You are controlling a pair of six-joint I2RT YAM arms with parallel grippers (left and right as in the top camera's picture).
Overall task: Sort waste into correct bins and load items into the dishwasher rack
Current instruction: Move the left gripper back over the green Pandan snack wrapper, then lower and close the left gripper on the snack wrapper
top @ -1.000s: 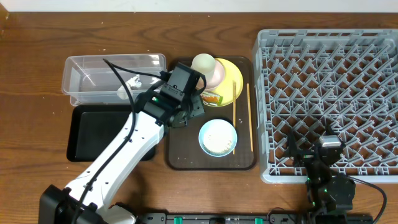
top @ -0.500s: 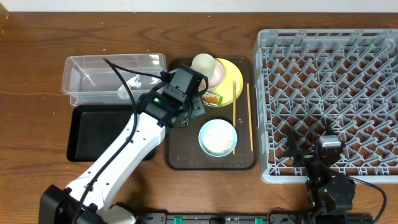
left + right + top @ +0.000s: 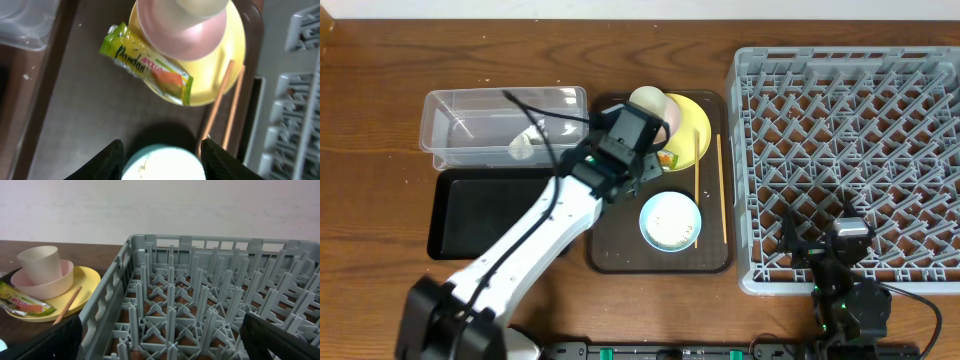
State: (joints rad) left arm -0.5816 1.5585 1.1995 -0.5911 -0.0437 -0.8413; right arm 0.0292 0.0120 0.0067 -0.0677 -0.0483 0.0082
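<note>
Green-and-yellow crinkled snack wrapper (image 3: 147,65) lies half on the near-left rim of the round yellow plate (image 3: 235,45) and half on the dark-brown serving tray (image 3: 85,110). Its long axis slants from far-left to near-right. It sits just to the far side of the left end effector (image 3: 162,150), whose fingers stand parted and empty above the tray just beyond the light blue bowl (image 3: 160,167). That arm reaches in diagonally from the near-left of the desk (image 3: 380,120) and is much the nearer. The right end effector (image 3: 160,342), wide open and empty, hangs over the near part of the grey lattice dishwasher rack (image 3: 200,300), well apart.
</note>
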